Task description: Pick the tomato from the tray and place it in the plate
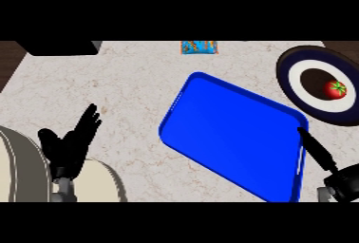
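A red tomato (336, 88) with a green stem lies in the brown centre of the dark-rimmed plate (316, 105) at the right edge of the counter. The blue tray (235, 137) sits in the middle, bare. My right hand (345, 181) shows at the lower right corner, one straight finger (314, 146) lying along the tray's right rim, nothing in it, well below the plate. At the lower left my left hand (69, 144) rests open with its fingers pointing up, away from the tray.
A small blue and orange packet (198, 47) lies at the counter's far edge. A black object (60, 47) stands at the far left corner. Pale marble counter (133, 90) spreads between the left hand and the tray.
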You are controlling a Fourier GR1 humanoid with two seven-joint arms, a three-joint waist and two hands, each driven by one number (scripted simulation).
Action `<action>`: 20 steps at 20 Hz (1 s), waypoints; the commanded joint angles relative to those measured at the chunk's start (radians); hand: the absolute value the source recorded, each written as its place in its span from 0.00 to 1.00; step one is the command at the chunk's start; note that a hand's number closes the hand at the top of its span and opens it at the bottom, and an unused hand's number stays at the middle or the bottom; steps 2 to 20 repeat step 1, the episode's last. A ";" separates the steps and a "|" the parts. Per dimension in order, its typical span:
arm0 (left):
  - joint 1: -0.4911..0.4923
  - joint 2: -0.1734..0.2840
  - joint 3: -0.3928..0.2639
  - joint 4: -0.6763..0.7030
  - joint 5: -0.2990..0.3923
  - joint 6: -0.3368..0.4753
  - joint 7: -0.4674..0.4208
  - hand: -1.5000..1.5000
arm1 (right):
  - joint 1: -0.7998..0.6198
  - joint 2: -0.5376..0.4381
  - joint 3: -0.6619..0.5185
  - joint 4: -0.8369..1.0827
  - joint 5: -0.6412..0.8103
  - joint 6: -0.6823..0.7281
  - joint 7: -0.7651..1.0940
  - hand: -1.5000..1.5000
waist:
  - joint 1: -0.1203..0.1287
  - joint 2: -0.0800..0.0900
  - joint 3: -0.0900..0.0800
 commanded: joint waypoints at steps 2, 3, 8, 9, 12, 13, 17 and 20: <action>0.047 -0.076 -0.056 0.095 0.008 -0.009 0.000 0.50 | 0.036 0.074 0.012 0.006 -0.038 -0.014 -0.121 0.00 | -0.004 0.014 -0.016; 0.047 -0.076 -0.056 0.095 0.008 -0.009 0.000 0.50 | 0.036 0.074 0.012 0.006 -0.038 -0.014 -0.121 0.00 | -0.004 0.014 -0.016; 0.047 -0.076 -0.056 0.095 0.008 -0.009 0.000 0.50 | 0.036 0.074 0.012 0.006 -0.038 -0.014 -0.121 0.00 | -0.004 0.014 -0.016; 0.047 -0.076 -0.056 0.095 0.008 -0.009 0.000 0.50 | 0.036 0.074 0.012 0.006 -0.038 -0.014 -0.121 0.00 | -0.004 0.014 -0.016; 0.047 -0.076 -0.056 0.095 0.008 -0.009 0.000 0.50 | 0.036 0.074 0.012 0.006 -0.038 -0.014 -0.121 0.00 | -0.004 0.014 -0.016; 0.047 -0.076 -0.056 0.095 0.008 -0.009 0.000 0.50 | 0.036 0.074 0.012 0.006 -0.038 -0.014 -0.121 0.00 | -0.004 0.014 -0.016; 0.047 -0.076 -0.056 0.095 0.008 -0.009 0.000 0.50 | 0.036 0.074 0.012 0.006 -0.038 -0.014 -0.121 0.00 | -0.004 0.014 -0.016; 0.047 -0.076 -0.056 0.095 0.008 -0.009 0.000 0.50 | 0.036 0.074 0.012 0.006 -0.038 -0.014 -0.121 0.00 | -0.004 0.014 -0.016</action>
